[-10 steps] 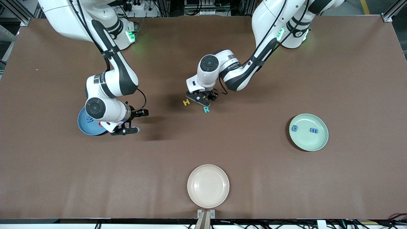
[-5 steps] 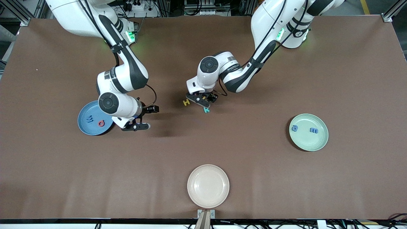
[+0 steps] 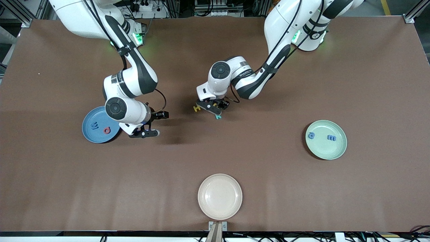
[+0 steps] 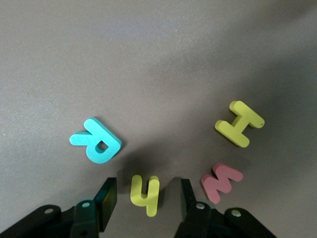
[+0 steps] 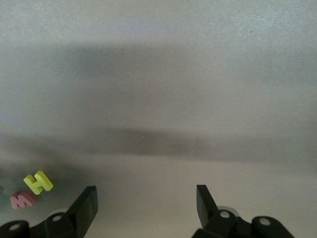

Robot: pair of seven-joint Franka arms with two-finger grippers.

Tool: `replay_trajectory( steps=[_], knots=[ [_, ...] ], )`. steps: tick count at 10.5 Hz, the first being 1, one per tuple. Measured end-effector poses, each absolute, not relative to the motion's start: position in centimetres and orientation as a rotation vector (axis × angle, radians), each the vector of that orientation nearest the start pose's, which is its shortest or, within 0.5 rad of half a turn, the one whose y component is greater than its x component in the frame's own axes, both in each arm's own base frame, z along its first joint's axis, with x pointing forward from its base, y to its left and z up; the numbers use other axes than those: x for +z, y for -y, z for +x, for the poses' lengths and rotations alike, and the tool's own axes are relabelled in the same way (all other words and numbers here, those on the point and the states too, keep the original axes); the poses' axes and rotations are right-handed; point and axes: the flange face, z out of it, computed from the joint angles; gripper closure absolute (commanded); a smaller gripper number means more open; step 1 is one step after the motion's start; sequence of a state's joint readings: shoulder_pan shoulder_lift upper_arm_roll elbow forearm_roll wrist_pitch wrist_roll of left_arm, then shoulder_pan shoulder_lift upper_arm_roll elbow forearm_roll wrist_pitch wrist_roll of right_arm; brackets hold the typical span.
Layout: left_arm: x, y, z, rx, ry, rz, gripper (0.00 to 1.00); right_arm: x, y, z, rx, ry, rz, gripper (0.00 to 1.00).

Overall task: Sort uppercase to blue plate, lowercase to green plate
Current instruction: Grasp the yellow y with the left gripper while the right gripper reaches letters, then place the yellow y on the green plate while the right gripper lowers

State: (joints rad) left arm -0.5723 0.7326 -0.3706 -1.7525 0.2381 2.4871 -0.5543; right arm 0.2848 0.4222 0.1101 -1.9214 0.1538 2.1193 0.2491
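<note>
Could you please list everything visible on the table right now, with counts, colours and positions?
blue plate: one, blue, toward the right arm's end of the table; holds a blue W and a red Q.
green plate: one, pale green, toward the left arm's end; holds a blue g and a blue m.
cream plate: one, cream-white, nearest the front camera, mid-table.
Loose letters, mid-table: teal R, yellow H, yellow h, red w.
left gripper: open, over the yellow h, fingers either side of it.
right gripper: open, over bare table beside the blue plate.
</note>
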Motion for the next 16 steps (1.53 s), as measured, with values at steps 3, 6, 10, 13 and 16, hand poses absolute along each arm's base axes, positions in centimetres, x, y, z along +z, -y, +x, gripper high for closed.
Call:
replay_trajectory(
  steps=[3, 6, 10, 13, 16],
  knots=[
    [17.5, 52.7, 40.8, 0.032, -0.771, -3.154, 0.52, 25.9, -25.6, 54.4, 0.395, 0.02, -3.024, 0.11],
    [17.6, 53.0, 40.6, 0.03, -0.779, -3.153, 0.97, 26.1, -28.0, 53.5, 0.388, -0.049, -3.021, 0.11],
    [18.4, 52.8, 41.7, 0.003, -0.751, -3.161, 1.0, 26.0, -29.9, 52.4, 0.374, -0.108, -3.014, 0.12],
    [24.5, 47.7, 47.3, 0.002, -0.566, -3.11, 1.0, 25.3, -31.6, 51.1, 0.33, -0.185, -2.998, 0.12],
    [31.6, 38.6, 53.0, 0.035, -0.317, -3.042, 1.0, 25.6, -35.7, 48.8, 0.3, -0.349, -2.973, 0.17]
  ],
)
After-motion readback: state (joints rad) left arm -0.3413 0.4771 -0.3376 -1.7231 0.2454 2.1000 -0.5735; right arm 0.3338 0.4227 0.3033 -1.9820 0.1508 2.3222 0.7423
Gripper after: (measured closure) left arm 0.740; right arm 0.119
